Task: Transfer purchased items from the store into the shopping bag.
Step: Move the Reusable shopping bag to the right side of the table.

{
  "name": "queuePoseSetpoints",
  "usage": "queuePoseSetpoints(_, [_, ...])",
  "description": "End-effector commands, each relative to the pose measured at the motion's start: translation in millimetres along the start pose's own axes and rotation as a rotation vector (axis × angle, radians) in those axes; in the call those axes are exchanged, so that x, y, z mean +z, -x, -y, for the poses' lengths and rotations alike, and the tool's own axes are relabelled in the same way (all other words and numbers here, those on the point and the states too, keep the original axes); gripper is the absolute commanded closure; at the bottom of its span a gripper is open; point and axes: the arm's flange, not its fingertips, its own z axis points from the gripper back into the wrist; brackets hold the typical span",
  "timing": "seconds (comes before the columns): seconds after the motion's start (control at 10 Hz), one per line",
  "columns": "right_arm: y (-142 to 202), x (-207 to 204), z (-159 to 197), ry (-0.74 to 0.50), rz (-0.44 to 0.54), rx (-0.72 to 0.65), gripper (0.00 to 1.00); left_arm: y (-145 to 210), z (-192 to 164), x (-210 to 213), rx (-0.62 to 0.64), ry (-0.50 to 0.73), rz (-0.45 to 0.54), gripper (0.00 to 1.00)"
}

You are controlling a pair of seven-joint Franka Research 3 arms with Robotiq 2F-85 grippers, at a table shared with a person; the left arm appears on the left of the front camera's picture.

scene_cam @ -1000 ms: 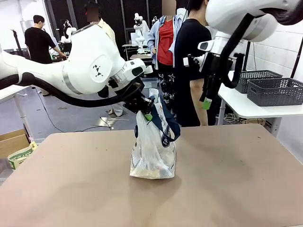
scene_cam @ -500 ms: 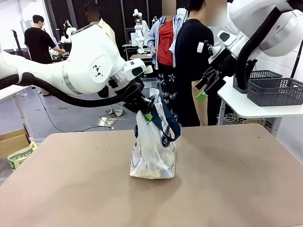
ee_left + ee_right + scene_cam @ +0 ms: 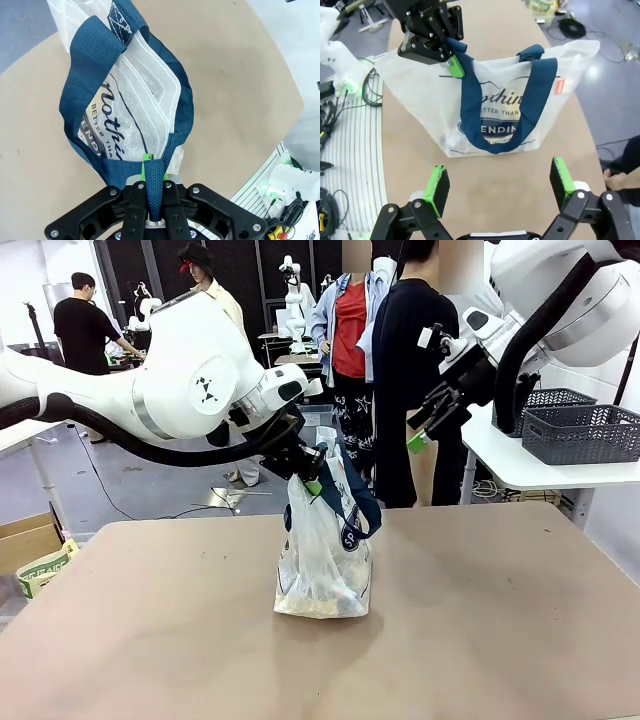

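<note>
The shopping bag point(image 3: 325, 555) stands mid-surface, apparently already loaded. Left end effector point(image 3: 312, 480) is clamped on its navy handle point(image 3: 155, 192). Right end effector point(image 3: 418, 440), fully spread, holds nothing; further transfers seem few

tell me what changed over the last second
The right gripper, jaws open and empty, swung up from hanging downward and shifted slightly toward the bag. The left gripper stayed clamped on the bag's blue handle, and the bag kept its place on the table.
</note>
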Motion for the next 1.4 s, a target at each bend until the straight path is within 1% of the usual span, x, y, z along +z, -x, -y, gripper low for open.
queuePoseSetpoints(0.0, [-0.1, 1.1, -0.1, 0.002, -0.014, 0.014, 0.0, -0.1, -0.2, 1.4, 0.003, 0.001, 0.003, 1.0])
queuePoseSetpoints(0.3, [-0.1, 1.1, -0.1, 0.002, -0.014, 0.014, 0.0, 0.0, 0.0, 0.0, 0.0, 0.0, 0.0, 1.0])
queuePoseSetpoints(0.5, [-0.1, 1.1, -0.1, 0.002, -0.014, 0.014, 0.0, -26.9, 2.8, 12.4, 0.036, -0.154, -0.11, 1.0])
queuePoseSetpoints(0.6, [-0.1, 1.1, -0.1, 0.002, -0.014, 0.014, 0.0, -35.8, 1.1, 22.2, 0.061, -0.244, -0.12, 1.0])
queuePoseSetpoints(0.8, [-0.1, 1.1, -0.1, 0.002, -0.014, 0.014, 0.0, -49.9, -1.8, 48.1, 0.083, -0.36, -0.14, 1.0])
queuePoseSetpoints(0.9, [-0.1, 1.1, -0.1, 0.002, -0.014, 0.014, 0.0, -53.0, -4.5, 60.6, 0.076, -0.37, -0.156, 1.0])
queuePoseSetpoints(1.0, [-0.1, 1.1, -0.1, 0.002, -0.014, 0.014, 0.0, -56.7, -15.6, 79.0, 0.068, -0.375, -0.156, 1.0])
queuePoseSetpoints(1.1, [-0.1, 1.1, -0.1, 0.002, -0.014, 0.014, 0.0, -55.8, -26.6, 94.1, 0.103, -0.415, -0.156, 1.0])
queuePoseSetpoints(1.3, [-0.1, 1.1, -0.1, 0.002, -0.014, 0.014, 0.0, -41.3, -48.9, 125.2, 0.117, -0.448, -0.136, 1.0])
